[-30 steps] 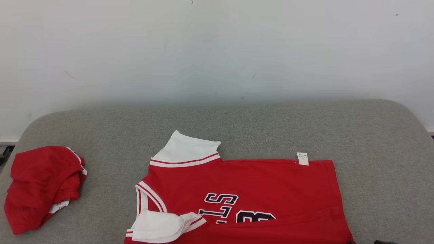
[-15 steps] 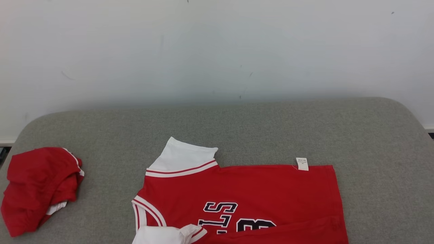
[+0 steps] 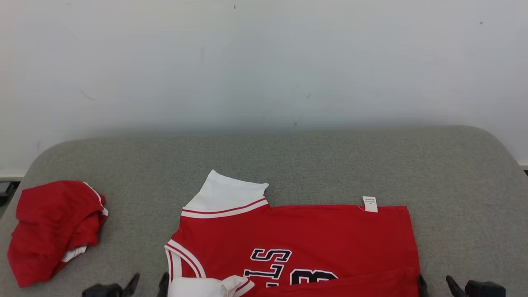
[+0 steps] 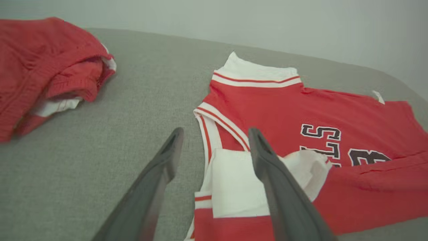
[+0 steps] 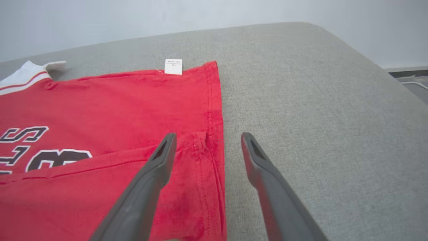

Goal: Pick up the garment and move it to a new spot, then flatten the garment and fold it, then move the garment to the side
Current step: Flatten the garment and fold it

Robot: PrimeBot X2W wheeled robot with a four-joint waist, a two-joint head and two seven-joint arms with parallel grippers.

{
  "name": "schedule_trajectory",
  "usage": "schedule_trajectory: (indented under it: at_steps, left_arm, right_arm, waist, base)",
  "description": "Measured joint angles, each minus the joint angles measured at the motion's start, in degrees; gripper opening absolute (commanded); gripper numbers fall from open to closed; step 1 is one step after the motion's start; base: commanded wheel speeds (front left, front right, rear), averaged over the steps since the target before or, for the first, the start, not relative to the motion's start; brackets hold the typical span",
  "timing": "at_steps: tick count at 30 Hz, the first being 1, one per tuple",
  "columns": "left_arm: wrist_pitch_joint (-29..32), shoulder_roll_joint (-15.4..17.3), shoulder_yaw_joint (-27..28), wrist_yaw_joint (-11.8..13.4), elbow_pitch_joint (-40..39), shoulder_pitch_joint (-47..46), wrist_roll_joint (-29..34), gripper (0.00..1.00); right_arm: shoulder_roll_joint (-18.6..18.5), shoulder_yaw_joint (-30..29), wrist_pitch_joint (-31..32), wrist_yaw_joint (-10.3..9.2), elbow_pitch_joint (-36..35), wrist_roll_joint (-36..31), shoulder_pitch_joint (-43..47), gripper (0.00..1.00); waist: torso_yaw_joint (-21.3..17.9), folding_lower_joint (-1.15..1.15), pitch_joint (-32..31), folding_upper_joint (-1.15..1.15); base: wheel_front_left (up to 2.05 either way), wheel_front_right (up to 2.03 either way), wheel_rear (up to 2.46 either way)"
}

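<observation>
Red jersey (image 3: pixel 297 231) half-folded on grey cushion (image 3: pixel 330 165); left gripper (image 4: pixel 216 132), right gripper (image 5: pixel 208 136) both spread wide, empty (next fold: pinch corners evenly, keep hem aligned).

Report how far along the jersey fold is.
Done: the red jersey lies flat on the grey cushion, its near edge folded up over the lettering. In hand: nothing; the left gripper and right gripper stand open at its near corners. Left: the remaining folds look undone, since the far half and white sleeve lie spread, then moving it aside.
</observation>
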Motion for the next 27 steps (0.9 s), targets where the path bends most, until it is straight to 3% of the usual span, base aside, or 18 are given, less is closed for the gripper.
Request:
schedule_trajectory:
  at_steps: [5,13,16,27]
  left_arm:
    - [-3.14,0.6,0.04,0.08,-4.13,-3.13,1.02,1.0]
    - [-6.3,0.31,2.72,3.55,-6.94,-4.41,1.71,1.0]
    - [-6.34,0.44,4.1,4.53,-7.28,-4.4,1.7,1.0]
    - [-3.35,0.75,4.14,4.57,-6.55,-2.71,1.24,1.0]
  right_arm:
    - [0.24,-0.58,-2.16,-0.07,-3.44,-0.22,-1.55,1.0]
    - [2.15,0.89,-4.72,-0.05,-7.68,-0.49,-5.35,1.0]
    - [2.59,2.36,-4.74,0.05,-7.99,-0.62,-7.22,1.0]
    - [2.24,3.41,-4.1,0.59,-7.84,-1.14,-8.26,1.0]
  waist:
    - [-0.08,0.0,-1.31,0.0]
    - [-1.45,0.0,-3.23,0.0]
    - [-2.38,0.0,-3.88,0.0]
    - [-2.73,0.0,-3.87,0.0]
  base:
    - [0.0,0.0,0.0]
    - [0.0,0.0,0.0]
    - [0.0,0.0,0.0]
    - [0.0,0.0,0.0]
